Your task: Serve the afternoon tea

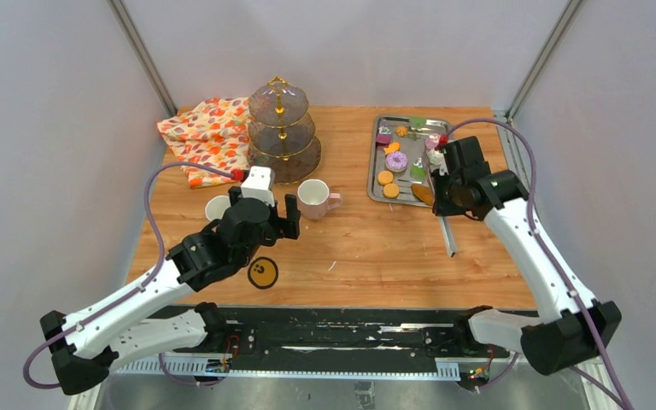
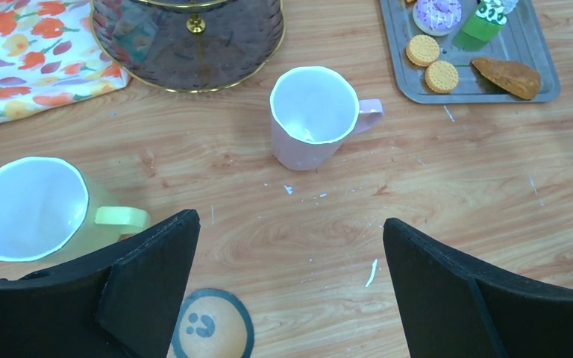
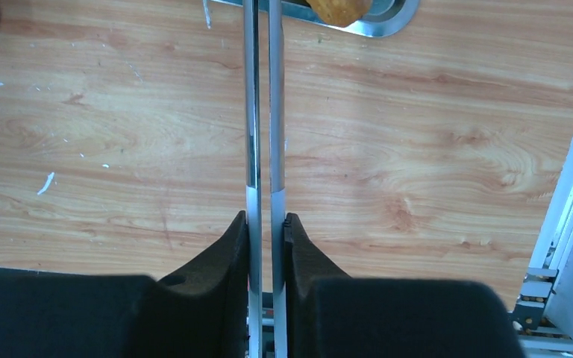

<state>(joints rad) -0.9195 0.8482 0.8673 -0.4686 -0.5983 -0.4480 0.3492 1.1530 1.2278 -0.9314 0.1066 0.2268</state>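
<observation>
Two mugs stand at 5 and 7 o'clock of the three-tier stand (image 1: 282,128), which sits at the table's 11 o'clock with no pastry showing on its tiers: pink mug (image 2: 313,115) and yellow-green mug (image 2: 30,209). Pastries all lie in the steel tray (image 1: 374,175) at 1 o'clock, among them orange biscuits (image 2: 433,63) and a purple doughnut (image 2: 438,13). Left gripper (image 2: 291,224) hangs over bare wood, jaws wide apart and holding nothing. The pink mug is at its 12 o'clock and the yellow-green mug's handle sits just beside its left finger. Right gripper (image 3: 267,220) is clamped on the metal tongs (image 3: 251,112), blades squeezed nearly together, tips reaching the tray rim by a brown pastry (image 3: 336,9). Risks, as I judge them: pinched blades leave no gap for a pastry, and easing the grip to open them could let the tongs slip or twist. On the left, a careless reach for the pink mug could clip the yellow-green handle and tip that mug. A smiley coaster (image 1: 262,272) lies at 6 o'clock of the left gripper.
</observation>
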